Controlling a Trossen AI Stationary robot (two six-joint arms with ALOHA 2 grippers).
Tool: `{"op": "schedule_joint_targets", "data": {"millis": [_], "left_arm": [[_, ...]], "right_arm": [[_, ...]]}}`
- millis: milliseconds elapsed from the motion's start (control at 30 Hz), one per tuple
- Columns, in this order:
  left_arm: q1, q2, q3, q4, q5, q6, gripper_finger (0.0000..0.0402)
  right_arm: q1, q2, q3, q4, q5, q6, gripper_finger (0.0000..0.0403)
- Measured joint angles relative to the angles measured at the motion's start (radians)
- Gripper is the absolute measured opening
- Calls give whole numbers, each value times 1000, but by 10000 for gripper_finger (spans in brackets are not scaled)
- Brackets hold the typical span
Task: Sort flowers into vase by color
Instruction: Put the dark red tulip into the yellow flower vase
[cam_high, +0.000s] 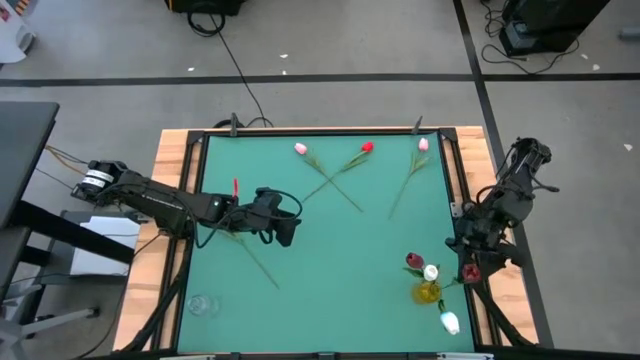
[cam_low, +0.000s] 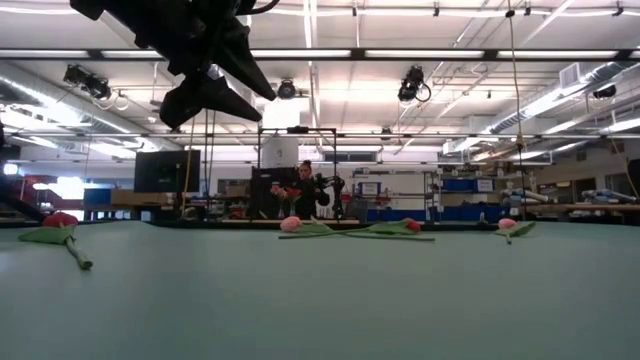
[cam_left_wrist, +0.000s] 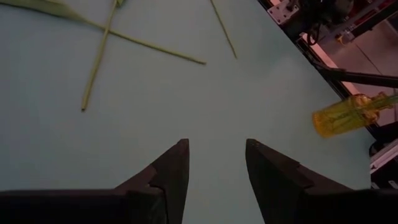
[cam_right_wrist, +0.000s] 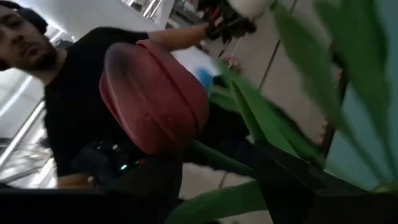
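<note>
My left gripper (cam_high: 287, 228) (cam_left_wrist: 216, 155) hovers open above the green mat, left of centre, beside a red tulip (cam_high: 236, 187) whose stem runs toward the near edge. Three tulips lie by the far edge: pink (cam_high: 300, 149), red (cam_high: 367, 148) and pink (cam_high: 423, 144). A yellow vase (cam_high: 428, 292) (cam_left_wrist: 345, 113) stands near the right edge with a maroon head (cam_high: 413, 261) and a white head (cam_high: 431, 271) in it. Another white tulip (cam_high: 450, 322) leans out of it. My right gripper (cam_high: 468, 262) is at the right edge with a dark red tulip (cam_right_wrist: 155, 93). My right gripper has the dark red tulip's stem (cam_right_wrist: 214, 157) and leaves (cam_right_wrist: 208, 205) between its fingers (cam_right_wrist: 292, 180). The head (cam_high: 470, 271) stands clear of the table, past the fingertips. The fingers stand apart, with nothing pinched between them.
A clear glass vase (cam_high: 200, 304) stands at the near left corner. Wooden rails (cam_high: 170, 170) frame the mat. Bare mat (cam_high: 340, 260) spreads across the middle. A person in a black shirt (cam_right_wrist: 81, 112) shows beyond the table in the right wrist view.
</note>
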Motion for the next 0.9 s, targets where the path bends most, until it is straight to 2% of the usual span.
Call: {"op": "schedule_joint_targets", "data": {"millis": [133, 233, 433, 567, 767, 900], "left_arm": [[0, 0, 0, -10, 0, 0, 162], [0, 0, 0, -12, 0, 1, 162], [0, 0, 0, -16, 0, 2, 162], [0, 0, 0, -19, 0, 3, 162], [0, 0, 0, -19, 0, 3, 162], [0, 0, 0, -19, 1, 3, 162]], "right_arm": [[0, -1, 0, 57, -57, 51, 208], [-4, 1, 0, 73, -14, 46, 208], [-25, 34, 0, 61, 154, -131, 208], [-23, 63, 0, 125, 138, -278, 210], [-23, 79, 0, 210, 127, -331, 234], [-24, 78, -1, 353, 140, -425, 258]]}}
